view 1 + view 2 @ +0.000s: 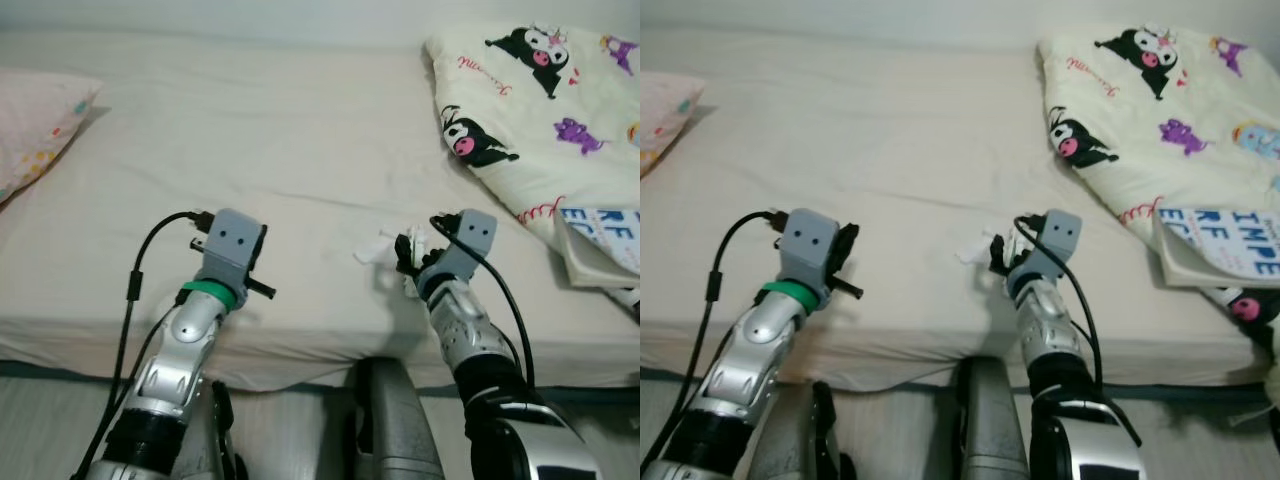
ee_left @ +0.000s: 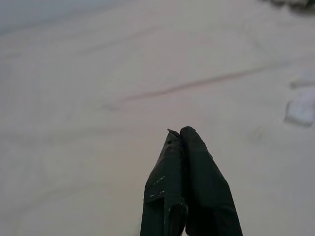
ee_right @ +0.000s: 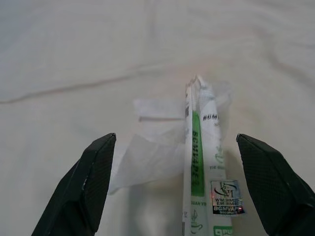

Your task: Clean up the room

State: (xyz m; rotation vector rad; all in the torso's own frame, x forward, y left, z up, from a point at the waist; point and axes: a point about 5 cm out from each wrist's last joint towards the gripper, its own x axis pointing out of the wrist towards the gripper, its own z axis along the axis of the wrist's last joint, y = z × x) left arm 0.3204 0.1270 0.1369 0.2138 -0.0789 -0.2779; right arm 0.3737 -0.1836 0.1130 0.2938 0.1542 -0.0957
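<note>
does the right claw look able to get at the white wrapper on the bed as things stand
Probably yes. The right claw is open with the white wrapper lying between its fingers on the bed, and nothing sits in the way.

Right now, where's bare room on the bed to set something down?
Free: the sheet between the pillow and the blanket, ahead of the shut left gripper. Crowded: near edge, where the open right gripper straddles the wrapper, and right corner, with the book.
</note>
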